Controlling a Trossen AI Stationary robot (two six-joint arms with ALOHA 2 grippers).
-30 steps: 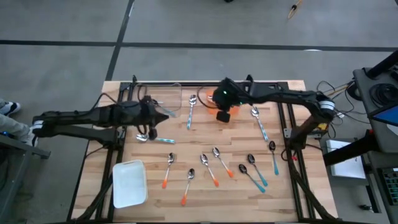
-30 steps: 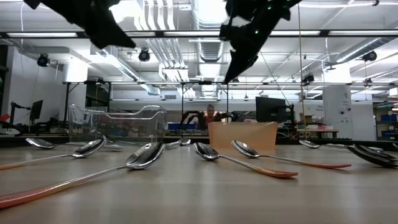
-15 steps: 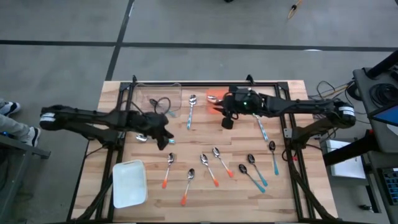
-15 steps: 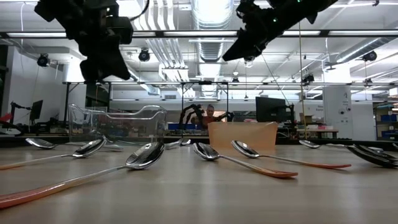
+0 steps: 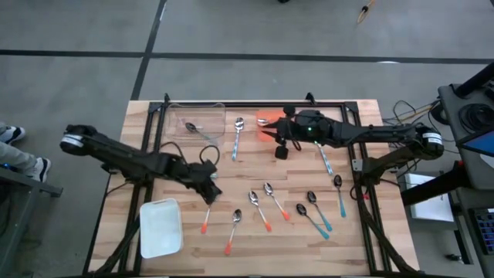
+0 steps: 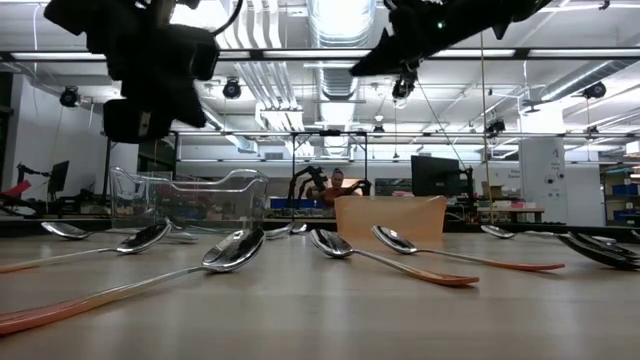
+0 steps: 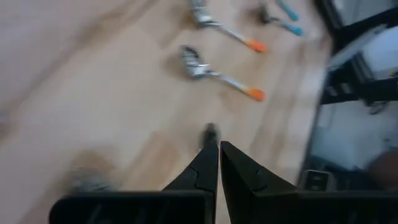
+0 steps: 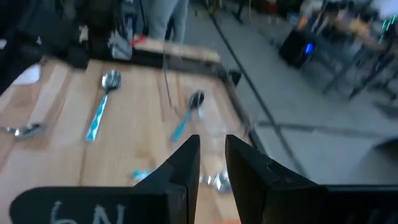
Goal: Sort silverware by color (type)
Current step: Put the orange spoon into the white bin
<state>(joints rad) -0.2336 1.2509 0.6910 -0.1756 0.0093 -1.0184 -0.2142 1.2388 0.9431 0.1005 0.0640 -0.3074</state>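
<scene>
Small spoons lie on the wooden table. Orange-handled ones (image 5: 258, 210) are near the front middle, teal-handled ones (image 5: 312, 215) at the front right, and light-blue-handled ones farther back (image 5: 237, 137). One teal-handled spoon (image 5: 197, 132) lies inside a clear container (image 5: 179, 116). My left gripper (image 5: 210, 194) is shut and empty, slanting down over the bowl end of an orange-handled spoon (image 5: 204, 224); in its wrist view (image 7: 219, 146) it hangs above bare wood. My right gripper (image 5: 267, 133) hovers nearly level beside an orange container (image 5: 266, 118), its fingers (image 8: 186, 162) a little apart with nothing between them.
A white tray (image 5: 160, 228) sits at the front left. The clear container (image 6: 190, 200) and the orange container (image 6: 390, 215) stand at the back. A black frame rail (image 5: 255, 104) runs along the table's far edge. A person's shoes (image 5: 11, 150) show at far left.
My left gripper has swung from beside the clear container toward the near edge and the table's middle, sinking and rolling about its own axis, and stays shut. My right gripper has tipped up from pointing down to nearly level and drifted slightly toward the far edge.
</scene>
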